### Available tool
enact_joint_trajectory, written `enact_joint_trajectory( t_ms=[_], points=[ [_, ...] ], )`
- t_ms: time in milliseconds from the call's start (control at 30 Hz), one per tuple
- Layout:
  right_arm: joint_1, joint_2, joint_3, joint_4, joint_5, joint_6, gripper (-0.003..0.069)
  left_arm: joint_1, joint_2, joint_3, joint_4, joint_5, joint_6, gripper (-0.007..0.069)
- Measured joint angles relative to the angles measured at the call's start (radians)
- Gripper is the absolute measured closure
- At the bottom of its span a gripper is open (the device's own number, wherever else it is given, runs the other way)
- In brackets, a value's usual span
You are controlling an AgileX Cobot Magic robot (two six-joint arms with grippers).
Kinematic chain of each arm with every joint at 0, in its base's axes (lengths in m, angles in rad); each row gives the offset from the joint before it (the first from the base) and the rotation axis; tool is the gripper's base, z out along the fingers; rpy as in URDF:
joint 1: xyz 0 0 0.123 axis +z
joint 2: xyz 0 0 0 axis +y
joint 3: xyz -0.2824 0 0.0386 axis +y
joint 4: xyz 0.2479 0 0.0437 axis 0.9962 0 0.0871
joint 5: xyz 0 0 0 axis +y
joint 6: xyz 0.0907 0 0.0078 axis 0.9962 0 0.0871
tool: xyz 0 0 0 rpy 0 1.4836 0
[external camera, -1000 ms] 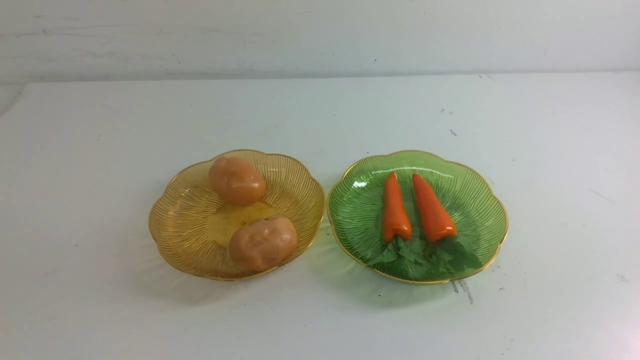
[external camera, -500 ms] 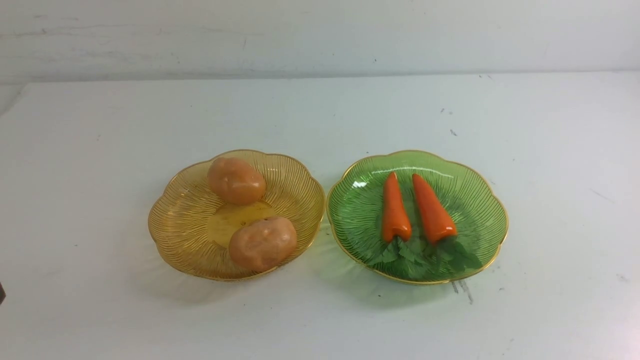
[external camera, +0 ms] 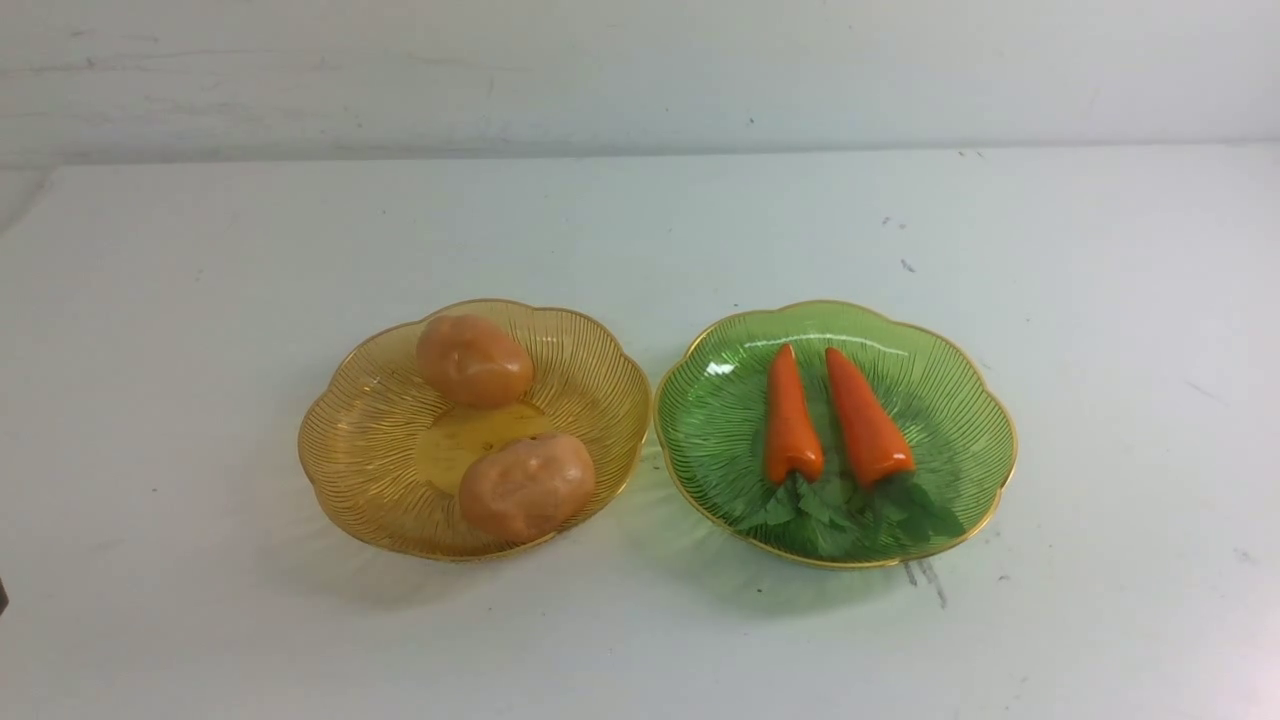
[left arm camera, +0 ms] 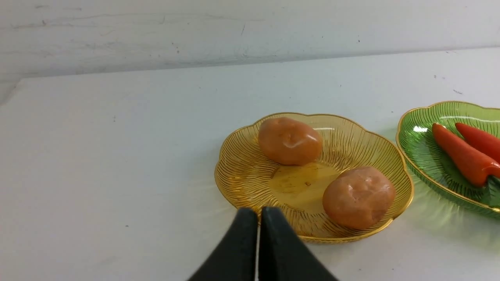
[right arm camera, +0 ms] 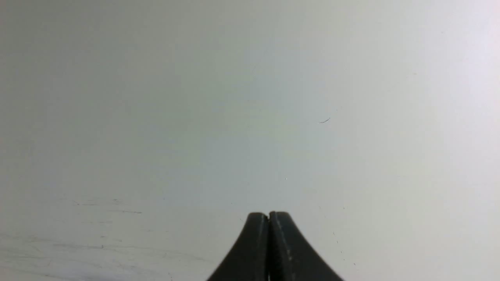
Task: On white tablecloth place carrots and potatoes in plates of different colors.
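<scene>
In the middle of the front frame you see the amber plate with both potatoes and, just right of it, the green plate with both carrots, all on the white surface. Your left tool and right tool have their jaws pressed together, holding nothing.
</scene>
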Motion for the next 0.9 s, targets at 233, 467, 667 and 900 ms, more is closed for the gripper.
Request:
enact_joint_trajectory(
  t_ms=[233, 467, 667, 900],
  points=[
    [0.0, 0.0, 0.0, 0.0, 0.0, 0.0, 0.0674, 0.074, -0.127, 0.119, -0.006, -0.038, 0.132, 0.0628],
    [0.0, 0.0, 0.0, 0.0, 0.0, 0.001, 0.0674, 0.156, -0.206, 0.367, -0.01, -0.169, 0.17, 0.0628],
    [0.0, 0.0, 0.0, 0.0, -0.001, 0.001, 0.0674, 0.153, -0.209, 0.422, 0.0, -0.137, 0.18, 0.0628],
    [0.0, 0.0, 0.0, 0.0, -0.001, 0.001, 0.0674, 0.153, -0.209, 0.422, 0.0, -0.136, 0.18, 0.0628]
  ],
)
